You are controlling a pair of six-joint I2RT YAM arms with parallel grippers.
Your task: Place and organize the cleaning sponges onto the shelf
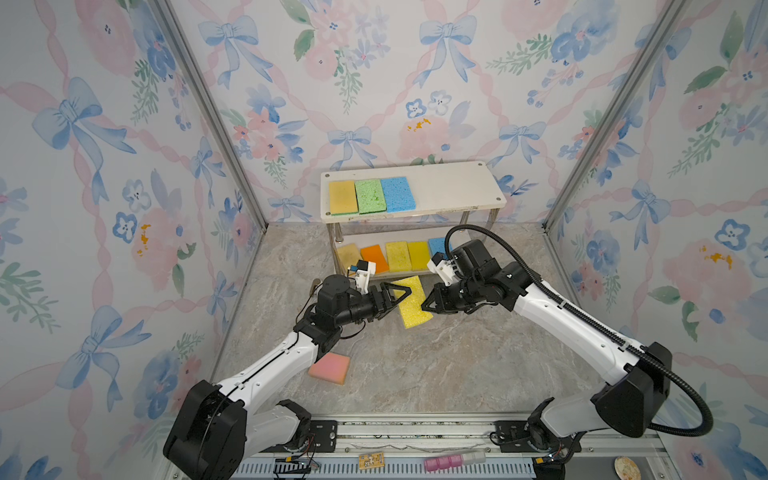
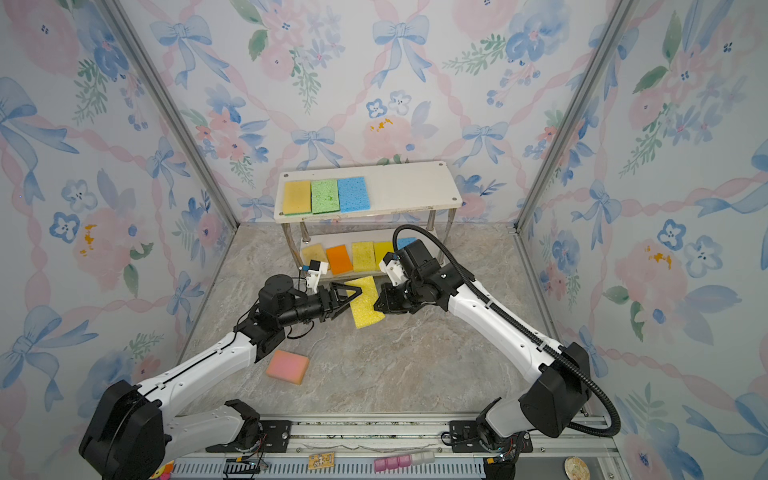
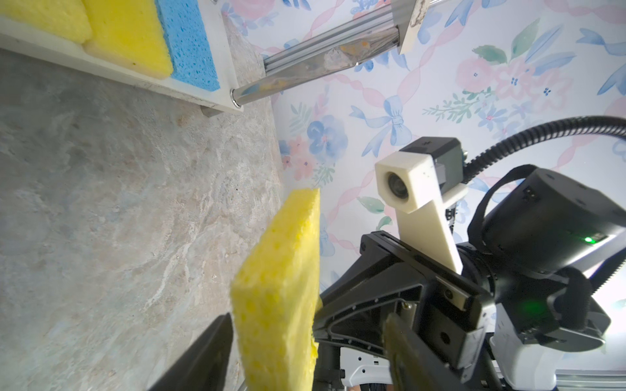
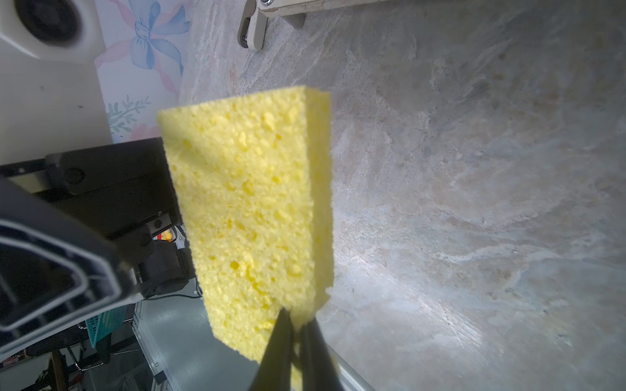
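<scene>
A yellow sponge (image 1: 413, 301) (image 2: 365, 303) hangs above the marble floor, just in front of the shelf (image 1: 453, 187) (image 2: 407, 183). My right gripper (image 1: 424, 307) (image 4: 298, 318) is shut on one corner of the yellow sponge (image 4: 250, 216). My left gripper (image 1: 405, 299) (image 3: 306, 321) stands open around its opposite edge (image 3: 281, 298), with a gap at one finger. The top board carries a tan-yellow (image 1: 343, 197), a green (image 1: 369, 195) and a blue sponge (image 1: 397, 194). Several sponges (image 1: 398, 254) line the lower board. A pink sponge (image 1: 329, 368) (image 2: 288, 366) lies on the floor beside my left arm.
Flowered walls with aluminium corner posts (image 1: 216, 120) close the cell on three sides. The front rail (image 1: 415, 434) holds a small circuit board (image 1: 370, 460) and pink and white blocks (image 1: 453, 460). The right half of the top board is bare.
</scene>
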